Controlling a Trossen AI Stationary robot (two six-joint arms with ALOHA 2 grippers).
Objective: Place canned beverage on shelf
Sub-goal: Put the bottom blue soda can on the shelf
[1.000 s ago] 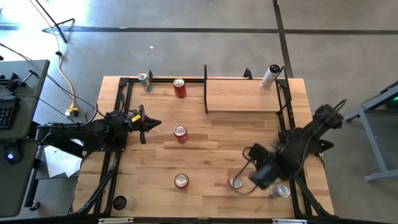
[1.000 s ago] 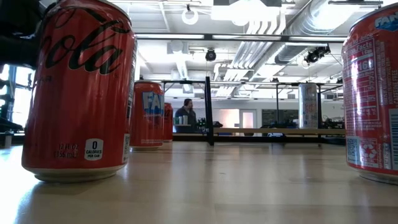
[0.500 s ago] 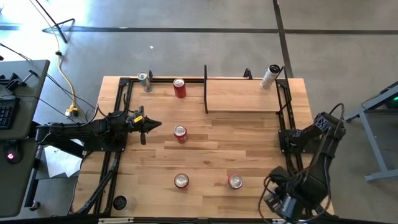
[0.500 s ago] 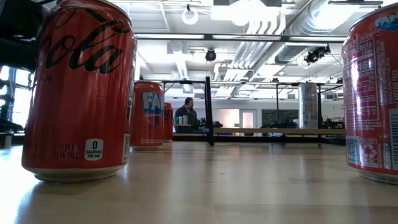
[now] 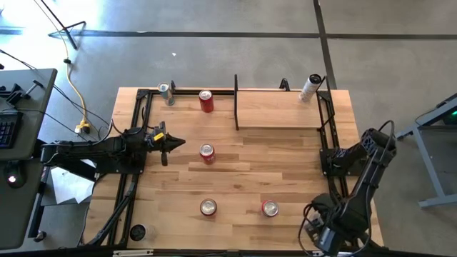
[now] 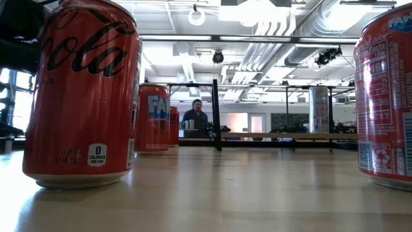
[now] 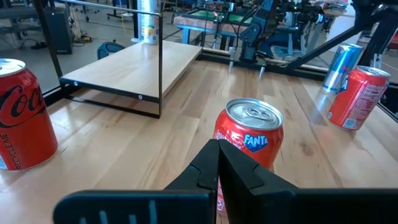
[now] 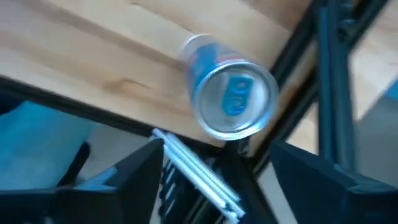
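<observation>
High view: shelf at table's far edge, slim can on its right end. Red can left of divider, red cans at mid-table and near edge. Left gripper fingers together, near mid can. Right gripper at near right corner.

Low view: shelf far back; cola can close.

Left wrist view: fingers pressed together before Fanta can.

Right wrist view: fingers apart, blue-topped can beyond them, not gripped.
</observation>
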